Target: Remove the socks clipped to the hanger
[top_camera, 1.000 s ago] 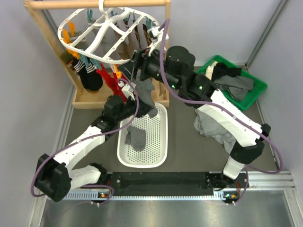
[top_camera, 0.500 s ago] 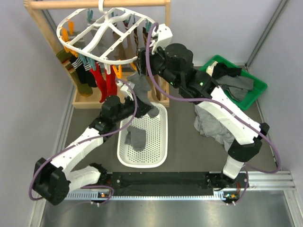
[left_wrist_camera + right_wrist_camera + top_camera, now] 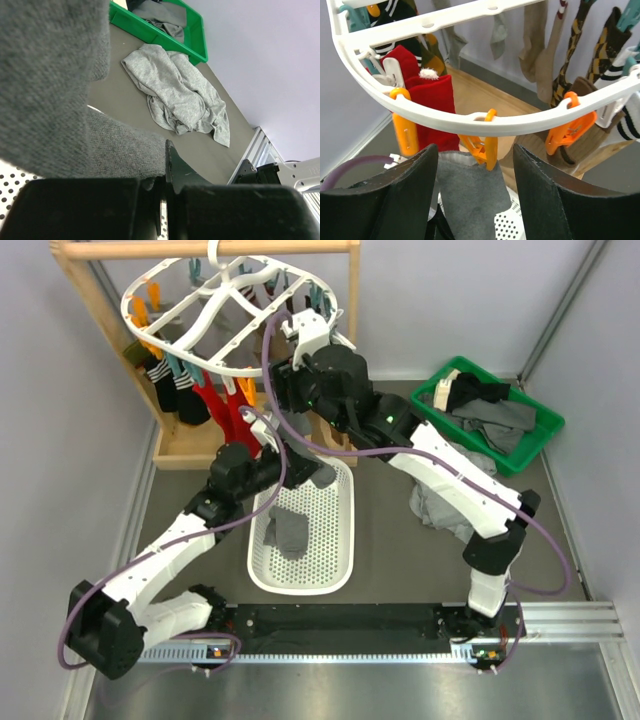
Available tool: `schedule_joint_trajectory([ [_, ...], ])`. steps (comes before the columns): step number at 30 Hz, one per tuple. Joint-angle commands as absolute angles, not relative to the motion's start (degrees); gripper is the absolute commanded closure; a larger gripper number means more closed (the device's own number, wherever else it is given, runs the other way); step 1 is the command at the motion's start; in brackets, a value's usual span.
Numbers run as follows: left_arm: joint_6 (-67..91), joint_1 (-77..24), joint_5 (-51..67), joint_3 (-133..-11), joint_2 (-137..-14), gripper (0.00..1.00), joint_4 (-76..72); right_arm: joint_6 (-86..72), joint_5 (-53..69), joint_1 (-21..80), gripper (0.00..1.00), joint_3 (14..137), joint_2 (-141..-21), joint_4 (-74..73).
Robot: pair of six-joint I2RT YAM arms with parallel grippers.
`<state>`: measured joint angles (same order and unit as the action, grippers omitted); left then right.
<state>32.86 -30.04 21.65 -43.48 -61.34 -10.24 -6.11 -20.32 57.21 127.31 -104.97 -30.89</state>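
1. The grey sock [image 3: 470, 195] hangs from an orange clip [image 3: 482, 142] on the near rim of the hanger [image 3: 445, 117]; its top edge is pinched in that clip, so the hanger carries its weight
2. The left gripper [image 3: 162, 182] sits below the hanger's near rim, fingers pressed together on the lower part of the grey sock; this hold probably keeps the cloth taut and ready to be drawn off once the clip lets go
3. The right gripper [image 3: 475, 152] is raised just under the hanger's rim with its fingers apart, one on either side of the orange clip and holding nothing; it looks placed to squeeze or steady the clip
4. The grey sock's long axis runs downward from the hanger, one end up at the clip and the rest pointing down toward the white basket [image 3: 335, 550] beneath the hanger, slanted rather than plumb
5. The red socks [image 3: 432, 100] hang from clips further round the hanger, long axes near vertical, not yet removed
6. A loose sock [image 3: 287, 530] lies flat in the basket below the hanger
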Motion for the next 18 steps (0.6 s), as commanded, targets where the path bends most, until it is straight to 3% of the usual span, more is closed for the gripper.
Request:
schedule_joint_trajectory([
  [1,32.3,-30.0,22.7,-43.9,-59.5,1.0,-12.5,-5.1,-21.4,58.6,0.39,130.3,-105.6,-26.6],
  [14,32.8,-30.1,22.8,-44.1,-58.9,1.0,-12.2,-2.2,-29.3,59.5,0.42,132.8,-108.6,-24.1],
  [17,33.0,-30.1,22.9,-44.3,-58.9,1.0,-12.1,-2.3,-29.5,59.5,0.45,132.6,-108.9,-23.9],
  [18,33.0,-30.1,22.9,-44.3,-59.1,1.0,-12.1,-2.3,-29.7,59.5,0.51,132.5,-108.9,-23.6],
])
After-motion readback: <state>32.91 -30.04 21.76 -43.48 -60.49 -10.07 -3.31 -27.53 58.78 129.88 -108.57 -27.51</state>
